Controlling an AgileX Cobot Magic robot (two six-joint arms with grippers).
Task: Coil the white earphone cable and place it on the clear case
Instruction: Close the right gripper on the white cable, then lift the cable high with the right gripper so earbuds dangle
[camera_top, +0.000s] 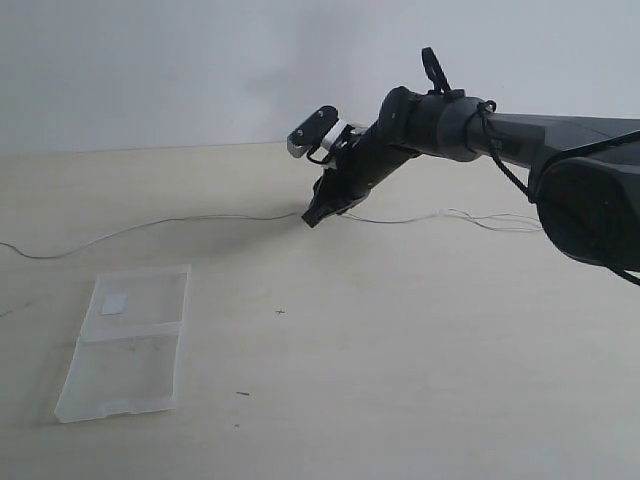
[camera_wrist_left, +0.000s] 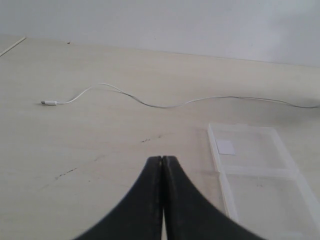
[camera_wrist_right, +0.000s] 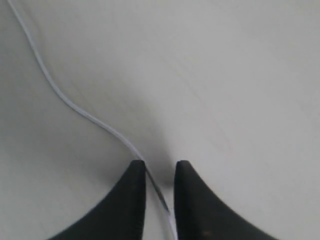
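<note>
The white earphone cable (camera_top: 150, 226) lies stretched across the far part of the table, from the left edge to the right past my right arm. Its plug end (camera_wrist_left: 49, 103) shows in the left wrist view. My right gripper (camera_top: 312, 217) is down at the cable's middle, open, with the wire (camera_wrist_right: 90, 116) running through the gap between its fingers. The clear case (camera_top: 130, 340) lies open and flat at the front left, a whitish sticker (camera_top: 114, 303) on its far half. My left gripper (camera_wrist_left: 163, 159) is shut on nothing, hovering beside the case (camera_wrist_left: 250, 160); it is out of the exterior view.
The split strands of the cable (camera_top: 480, 218) lie loosely at the right, under the right arm. The wooden tabletop (camera_top: 400, 350) bears small dark specks. A pale wall stands behind the table's far edge.
</note>
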